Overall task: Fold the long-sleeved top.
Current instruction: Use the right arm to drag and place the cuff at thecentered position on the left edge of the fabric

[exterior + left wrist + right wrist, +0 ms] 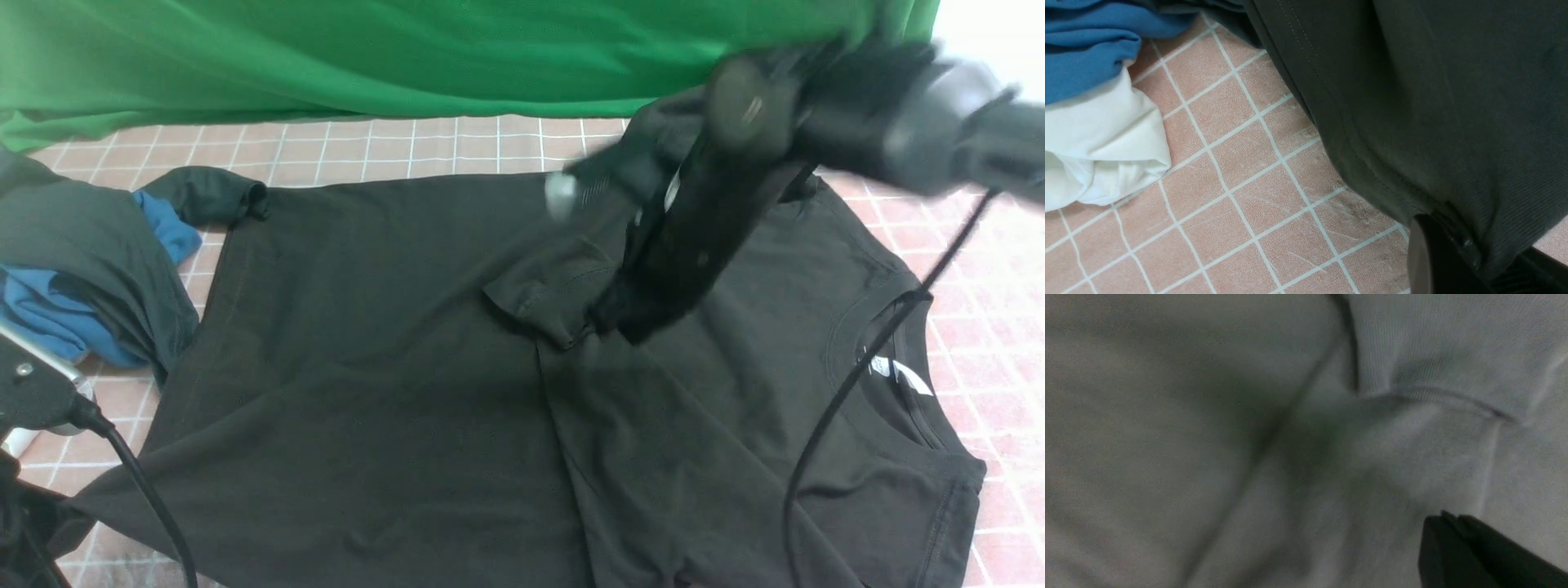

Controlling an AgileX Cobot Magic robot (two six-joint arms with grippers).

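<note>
L gripper (1470, 259) clamped on hem of black soft-knit long-sleeved top (367, 351); R gripper (622, 322) closed at cuff, grasp unclear.

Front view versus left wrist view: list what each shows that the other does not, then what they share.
Only the front view: the right gripper low over the middle of the long-sleeved top, its white neck lettering, the green backdrop. Only the left wrist view: white cloth beside the blue cloth, and the left gripper pinching the top's hem. Both: the top, the blue cloth, the pink tiled surface.
</note>
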